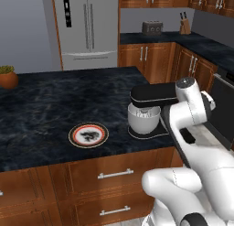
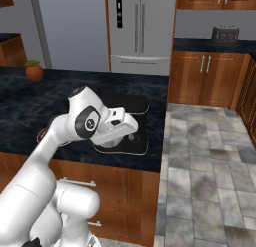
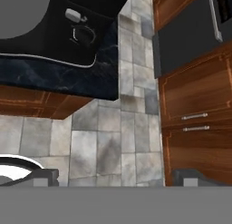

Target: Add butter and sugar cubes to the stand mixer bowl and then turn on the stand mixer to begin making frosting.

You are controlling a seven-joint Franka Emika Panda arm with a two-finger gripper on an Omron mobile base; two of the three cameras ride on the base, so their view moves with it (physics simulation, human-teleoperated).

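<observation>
Left base view: stand mixer [image 1: 148, 104] sits on the dark island counter [image 1: 55, 101], head down over the stand mixer bowl [image 1: 142, 121], near the counter's front right corner. Whisk visible inside the bowl; can't tell whether any butter or sugar cubes are in there, too small to resolve. Red-rimmed plate [image 1: 88, 135] sits on the counter well left of the mixer, shows its dark centre pattern and nothing I can make out on top. No butter stick or cubes identifiable anywhere near the mixer.

Gripper [image 3: 115, 175]: in the hand view both fingertips stand wide apart at the bottom with nothing between them, so open and empty. Hand camera looks past the mixer's black base [image 3: 68, 32] and counter edge down to the tiled floor [image 3: 108, 141], to the right of the mixer. A small pale switch-like part [image 3: 74, 15] shows on the mixer base.

Judgement: bare plate suggests ingredients may already be loaded, unconfirmed. Mixer switch-on looks like the remaining step; arm sits right beside the mixer, plausibly lining up for that control.

Background: toaster [image 1: 152, 27] on the far counter behind the mixer.
</observation>
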